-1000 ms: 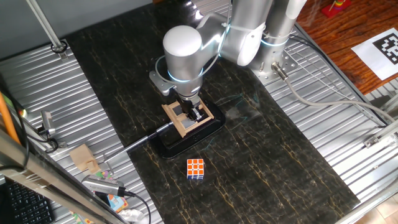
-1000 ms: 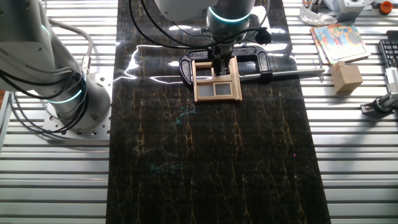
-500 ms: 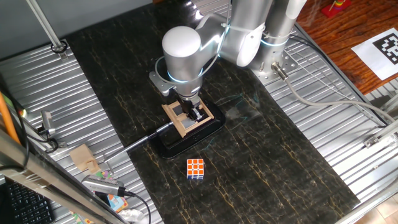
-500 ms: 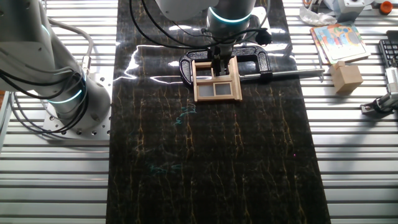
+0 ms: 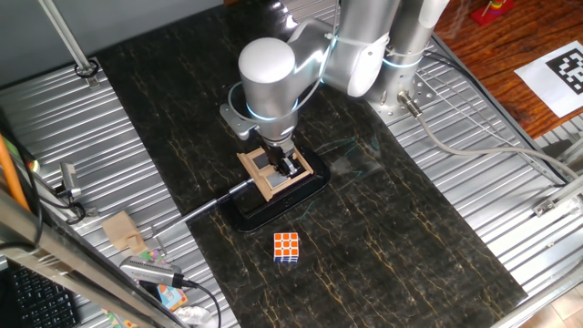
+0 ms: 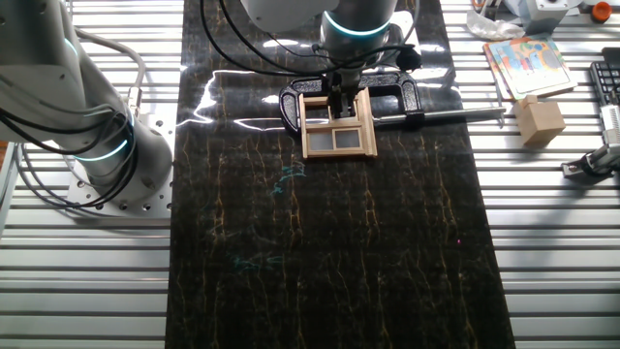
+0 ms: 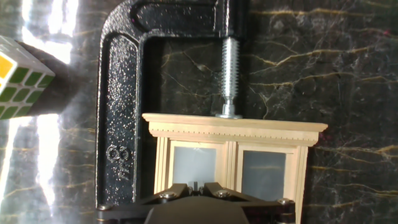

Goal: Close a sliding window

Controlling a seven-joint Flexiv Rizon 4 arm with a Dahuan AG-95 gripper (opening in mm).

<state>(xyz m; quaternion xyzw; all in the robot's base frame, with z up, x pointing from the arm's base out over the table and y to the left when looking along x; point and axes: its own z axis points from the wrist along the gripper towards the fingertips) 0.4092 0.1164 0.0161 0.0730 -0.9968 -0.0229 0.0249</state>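
The sliding window [image 5: 270, 179] is a small light-wood frame with grey panes, lying flat and held in a black C-clamp [image 5: 273, 208] on the dark marble mat. In the other fixed view the window [image 6: 338, 139] lies just in front of the arm's wrist. My gripper [image 5: 290, 167] points down onto the window's upper half, also seen as gripper [image 6: 339, 105]. In the hand view the gripper [image 7: 198, 185] has its two fingers drawn together over the window [image 7: 233, 132], left of the bar between two panes. Nothing clearly sits between the fingertips.
An orange-white puzzle cube [image 5: 286, 247] stands on the mat near the clamp, cube [image 7: 18, 78] in the hand view. The clamp's screw [image 7: 230, 74] presses the frame's top; its rod [image 6: 455, 114] sticks out sideways. A wooden block [image 6: 539, 120] and books [image 6: 523, 60] lie on the ribbed side.
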